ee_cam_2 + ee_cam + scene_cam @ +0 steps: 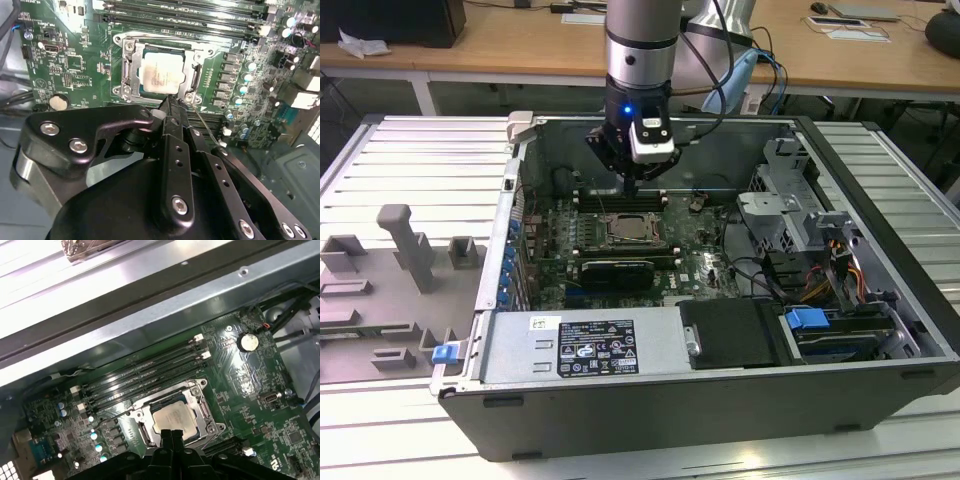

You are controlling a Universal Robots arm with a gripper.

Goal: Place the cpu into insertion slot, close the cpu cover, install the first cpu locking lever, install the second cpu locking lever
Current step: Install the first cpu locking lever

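At the cpu (pixel 161 74) edge, end effector (pixel 171 104) hovers closed.

No print is showing sharply enough to be read. A black label (pixel 582 345) on the grey power-supply box (pixel 658 345) is carrying small white lines and symbols. The cpu (pixel 161 73) is bearing faint marks on its pale top in the second wrist view, all illegible.
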